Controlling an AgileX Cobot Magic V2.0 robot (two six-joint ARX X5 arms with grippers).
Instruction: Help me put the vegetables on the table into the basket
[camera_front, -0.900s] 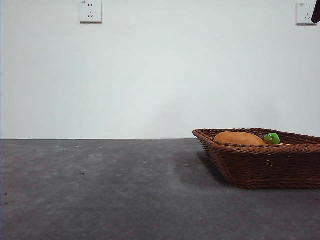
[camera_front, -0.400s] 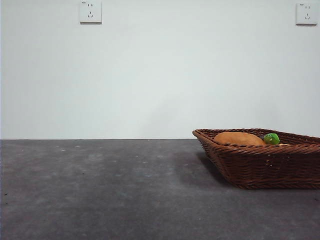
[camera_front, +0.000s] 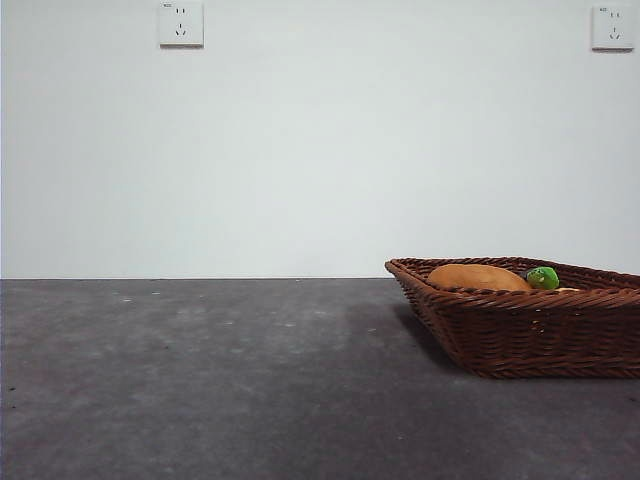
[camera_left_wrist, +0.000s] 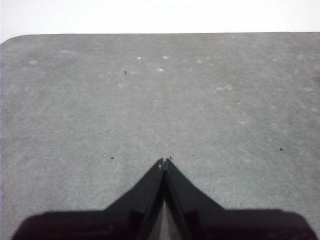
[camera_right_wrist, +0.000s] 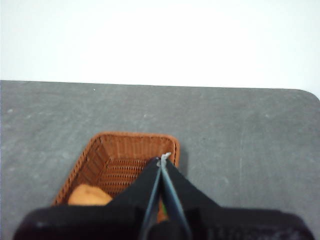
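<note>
One basket (camera_front: 520, 335) stands on the desk (camera_front: 200, 380), at the desk's right side in the front view and cut off by the picture's edge there. Over the basket's braided rim two vegetables show: one brown potato (camera_front: 478, 277) lying on its side, its long axis running across the front view along the basket's near wall, and just beside it, touching or nearly so, the bright green cap of one eggplant (camera_front: 543, 277), whose dark body is mostly hidden behind the rim. A sliver of pale yellow beside the cap is too small to identify. Two wall sockets (camera_front: 181, 22) sit on the white wall above, one over the bare part of the desk and one above the basket. The rest of the desk beside the basket is open grey surface running to the wall. The right claw (camera_right_wrist: 161, 161) is held up short of the basket, its jaws pressed together, with the potato visible in the basket ahead of it. The left claw (camera_left_wrist: 164, 162) is also pressed together, over bare desk well apart from the basket.
</note>
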